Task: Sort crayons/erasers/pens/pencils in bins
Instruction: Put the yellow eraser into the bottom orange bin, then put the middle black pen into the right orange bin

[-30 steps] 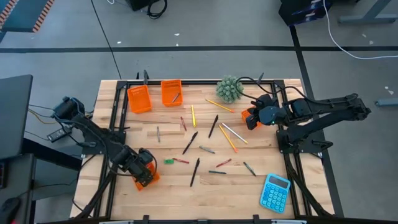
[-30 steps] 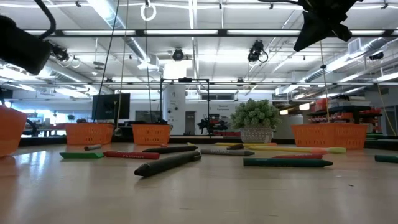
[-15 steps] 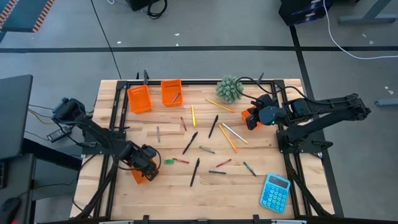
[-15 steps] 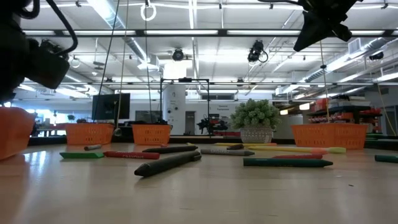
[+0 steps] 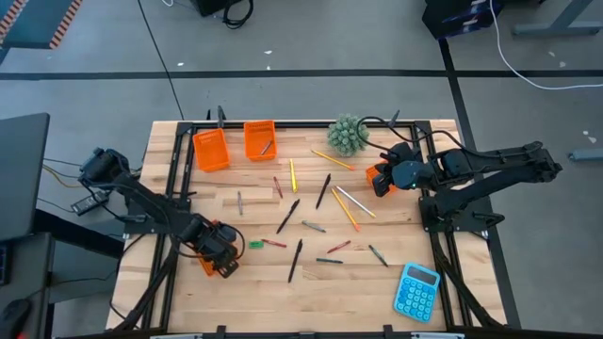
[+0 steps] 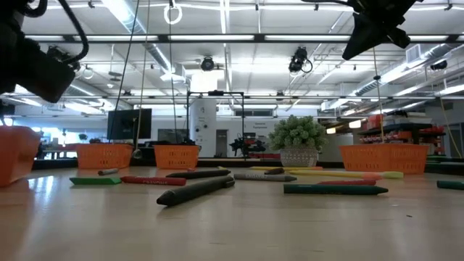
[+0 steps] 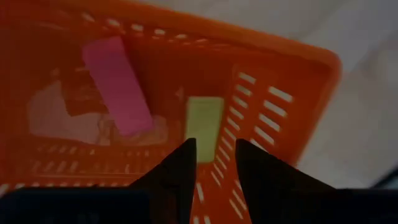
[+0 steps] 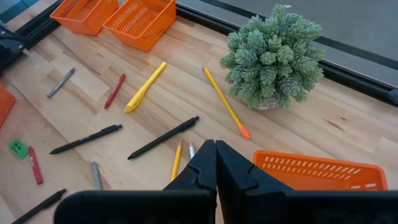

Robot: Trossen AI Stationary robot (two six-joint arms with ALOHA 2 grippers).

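Note:
My left gripper [image 5: 219, 254] hangs over the near-left orange bin [image 5: 205, 265], open and empty. The left wrist view shows its fingers [image 7: 214, 149] above that bin [image 7: 292, 81], where a pink eraser [image 7: 117, 84] and a yellow-green eraser [image 7: 204, 120] lie on the floor. A green eraser [image 5: 254, 245] lies on the table beside the bin. My right gripper [image 5: 379, 178] is shut and empty above the right orange bin [image 8: 311, 169]. Black pens [image 5: 288, 216], yellow pencils [image 5: 344, 209] and crayons [image 5: 274, 243] lie scattered mid-table.
Two more orange bins [image 5: 210, 149] [image 5: 259, 139] stand at the far left, one holding a grey stick. A small potted plant [image 5: 347, 135] stands at the far edge near the right arm. A blue calculator [image 5: 416, 291] lies at the near right.
My left gripper has shifted a little toward the table's right and far side, staying above the near-left bin.

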